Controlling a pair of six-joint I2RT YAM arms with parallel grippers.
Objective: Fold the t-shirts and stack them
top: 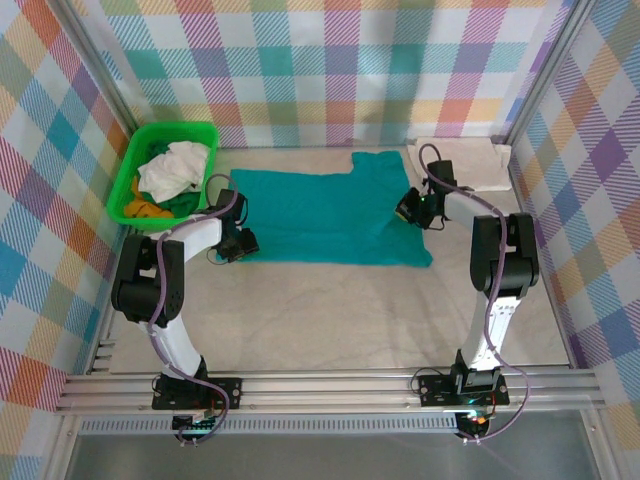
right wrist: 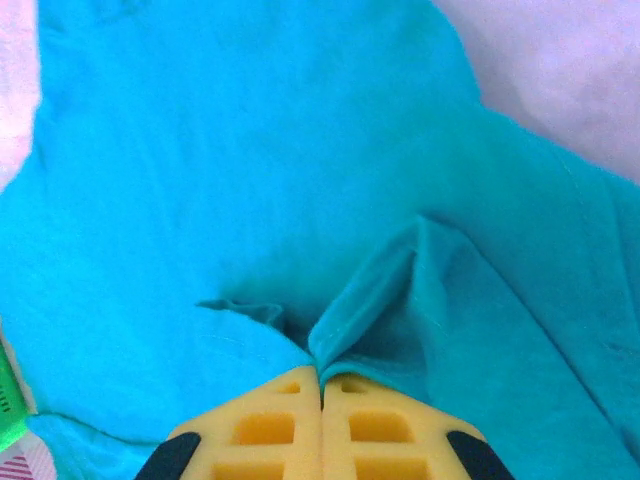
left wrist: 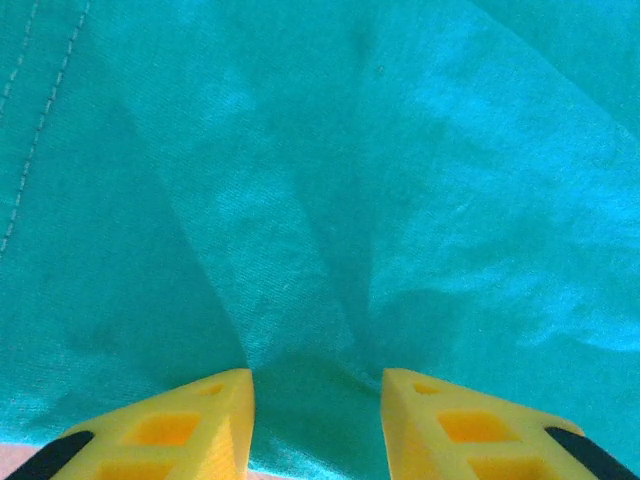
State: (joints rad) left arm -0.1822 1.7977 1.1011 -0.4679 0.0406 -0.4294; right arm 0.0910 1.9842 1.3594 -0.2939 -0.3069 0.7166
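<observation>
Right wrist view puts the teal t-shirt [right wrist: 230, 170] under the right gripper [right wrist: 322, 385], whose yellow fingers [right wrist: 265, 430] are pressed together on a raised ridge of the cloth, so that a pinched fold stands up from the tips. In the left wrist view the left gripper [left wrist: 318, 385] is spread apart, jaws well separated. Its fingers [left wrist: 215, 415] sit low on the teal t-shirt [left wrist: 350, 180] near its near hem, with puckered cloth lying between them but not clamped.

From the top external view, the teal t-shirt [top: 320, 215] lies spread flat across the far middle of the table [top: 330, 310]. The left gripper [top: 240, 243] is at the shirt's near left corner and the right gripper [top: 408, 208] at its right edge.

A green basket [top: 150, 135] stands in the far left corner of the table, just beside the shirt's left edge. It holds a crumpled white t-shirt [top: 172, 168] on top, with an orange t-shirt [top: 140, 208] and a green t-shirt [top: 185, 203] at its near side. A cream t-shirt [top: 480, 165] lies folded in the far right corner.

The left arm [top: 165, 280] rises from its base, elbow high, and bends rightward to the cloth. The right arm [top: 500, 260] rises likewise, and its forearm turns left toward the shirt.
</observation>
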